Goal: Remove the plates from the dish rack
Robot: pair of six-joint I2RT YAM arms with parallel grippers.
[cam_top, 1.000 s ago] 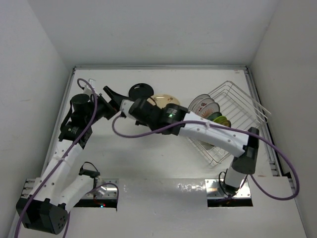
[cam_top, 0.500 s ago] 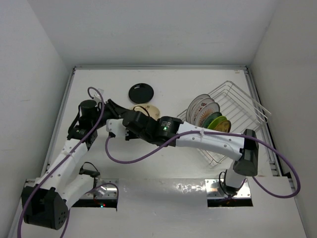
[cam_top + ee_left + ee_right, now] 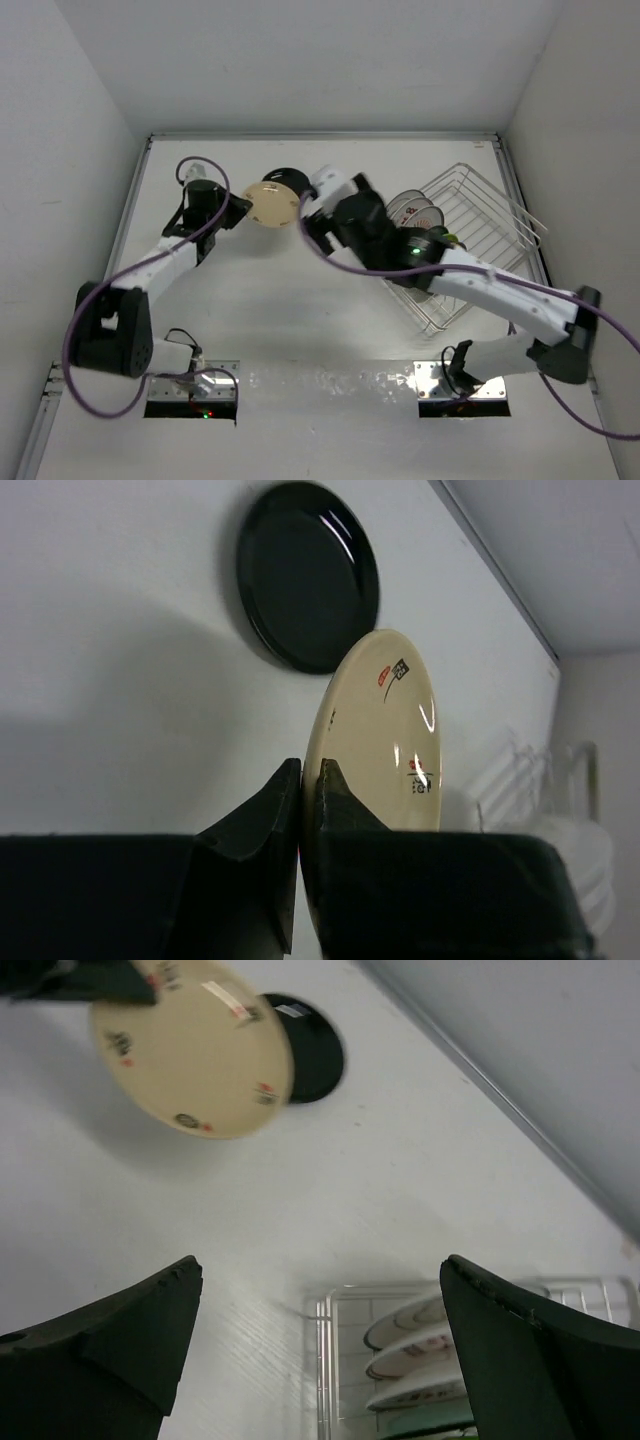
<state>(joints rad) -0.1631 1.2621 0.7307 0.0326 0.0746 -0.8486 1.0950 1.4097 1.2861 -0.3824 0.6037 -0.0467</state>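
Note:
A small beige plate (image 3: pixel 273 203) hangs above the table, its rim pinched by my shut left gripper (image 3: pixel 240 208). The left wrist view shows the jaws closed on that rim (image 3: pixel 310 780), with the beige plate (image 3: pixel 385 730) rising beyond them. A dark plate (image 3: pixel 287 177) lies flat on the table just behind it. My right gripper (image 3: pixel 314 206) stands open and empty to the right of the beige plate, between it and the dish rack (image 3: pixel 480 215). In the rack, white patterned plates (image 3: pixel 413 212) and green plates (image 3: pixel 441 240) stand on edge.
The rack sits at the right, tilted against the right wall edge. White walls close the table on the left, back and right. The right wrist view shows the rack's corner (image 3: pixel 328 1360) below the open jaws, and the dark plate (image 3: pixel 312 1048) beyond the beige one (image 3: pixel 190 1045).
The right gripper let go of the beige plate, opened wide and drew back toward the rack. The left gripper shut on the plate's rim and carried it back toward the dark plate.

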